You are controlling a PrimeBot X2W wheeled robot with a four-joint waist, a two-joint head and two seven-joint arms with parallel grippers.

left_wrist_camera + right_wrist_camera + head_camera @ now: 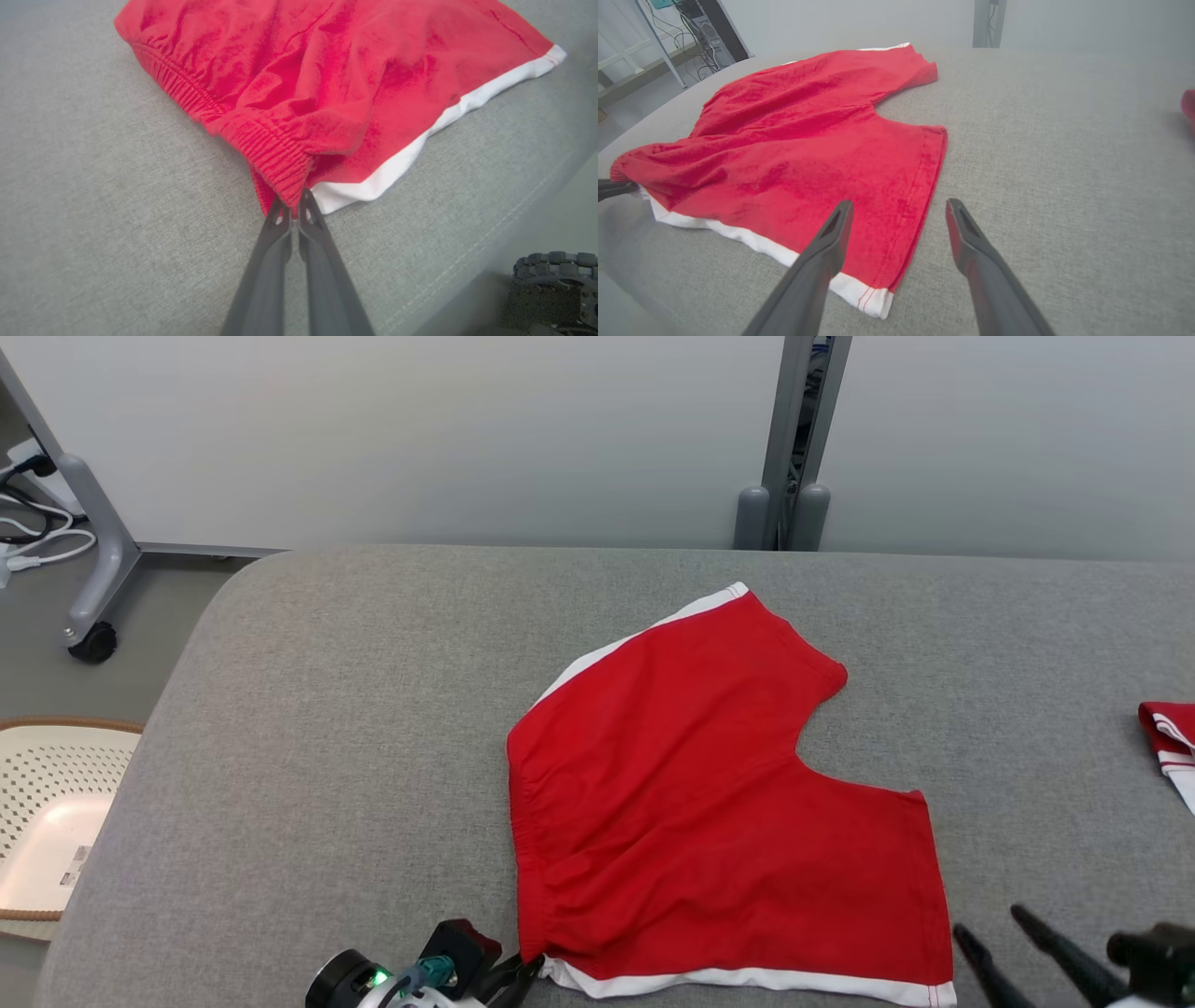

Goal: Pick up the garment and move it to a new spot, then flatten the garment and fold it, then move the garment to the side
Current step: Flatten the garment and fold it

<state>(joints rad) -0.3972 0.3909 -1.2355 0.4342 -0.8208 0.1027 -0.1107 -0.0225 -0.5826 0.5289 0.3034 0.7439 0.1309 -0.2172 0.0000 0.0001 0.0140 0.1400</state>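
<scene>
A pair of red shorts (pixel 700 784) with white side stripes lies spread on the grey cushioned table (pixel 355 709), waistband to the left, legs to the right. My left gripper (pixel 532 969) is at the near left corner, shut on the gathered waistband corner (pixel 285 172), which is lifted slightly. My right gripper (pixel 988 922) stands open just right of the near leg hem. In the right wrist view its fingers (pixel 836 228) straddle the hem corner (pixel 878 301) above the cloth, and the shorts (pixel 808 135) stretch away to the left.
A second red and white garment (pixel 1167 737) lies at the table's right edge. A cream perforated basket (pixel 51 812) sits on the floor at left. A wheeled stand leg (pixel 93 616) and a grey post (pixel 789 439) stand behind the table.
</scene>
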